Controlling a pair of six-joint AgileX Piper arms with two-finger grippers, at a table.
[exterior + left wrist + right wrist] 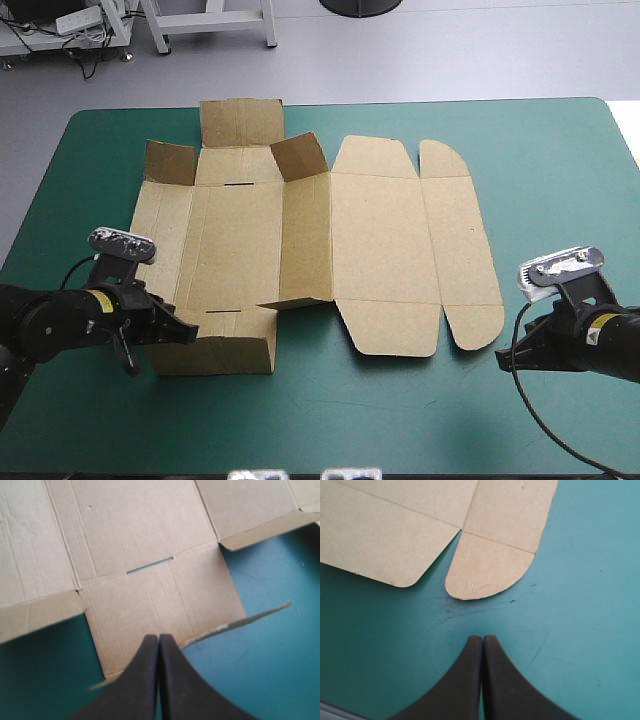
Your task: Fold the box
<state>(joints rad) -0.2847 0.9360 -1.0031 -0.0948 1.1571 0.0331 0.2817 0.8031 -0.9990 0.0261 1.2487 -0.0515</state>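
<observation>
The brown box [380,240] lies mostly flat in the middle of the table, and two small flaps on either side of its far flap stand up. My left gripper [188,334] is shut at the near-left flap [215,350]. In the left wrist view its tips [158,637] sit over that flap's edge [165,605], whose outer strip [250,617] is bent up a little, with the slot [150,565] just ahead. My right gripper [503,355] is shut and hangs well above the cover. It [483,637] stops short of the rounded near-right flap [487,570] and touches no board.
The teal-green cover [400,420] shows as a broad strip between the box and the table's near edge, and more of it [570,180] lies to the right of the box. The far flap [240,120] reaches close to the table's far edge.
</observation>
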